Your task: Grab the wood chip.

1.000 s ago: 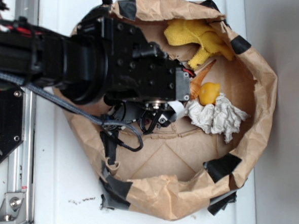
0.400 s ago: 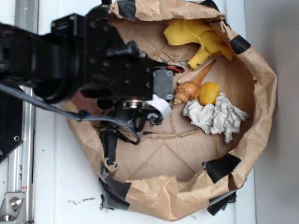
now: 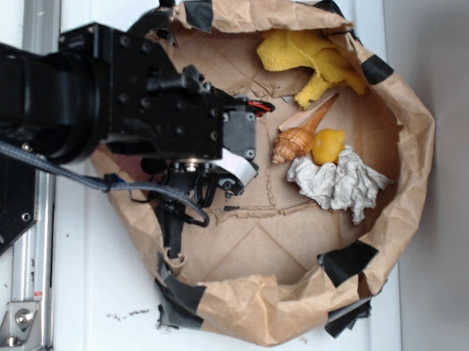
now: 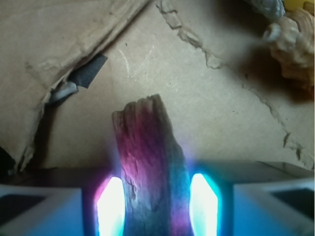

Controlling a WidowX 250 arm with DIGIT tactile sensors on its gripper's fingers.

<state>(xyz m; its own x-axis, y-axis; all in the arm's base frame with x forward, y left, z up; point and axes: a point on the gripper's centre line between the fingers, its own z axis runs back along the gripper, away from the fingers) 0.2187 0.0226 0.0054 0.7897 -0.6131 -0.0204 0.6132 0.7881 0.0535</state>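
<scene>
— What fills the exterior view?

— The black robot arm (image 3: 88, 103) reaches in from the left over a wide brown paper bag (image 3: 411, 154) lying opened out like a basin on the white table (image 3: 92, 294); black tape patches (image 3: 349, 262) hold its rolled rim; the arm covers the bag's left part.

— And inside the bag?

— Along the upper right, a yellow cloth (image 3: 305, 56); below it a crumpled white paper wad (image 3: 338, 178); touching the wad's top edge, a small yellow ball-like object (image 3: 329, 146); just left of that, a tan spiral seashell (image 3: 301, 132) with its point tilted up to the right.

— Where is the wood chip?

— Hidden under the arm in the exterior view; in the wrist view the wood chip (image 4: 150, 167) stands between the two glowing fingers (image 4: 109, 206), its streaked grain tinted pink and blue, its rough end pointing up over the cardboard-coloured bag floor.

— So the gripper?

— The gripper (image 4: 156, 206) is pinching the chip, one finger pressed to each side; the seashell's knobbly end (image 4: 293, 39) shows at the upper right corner, well apart from the chip.
</scene>
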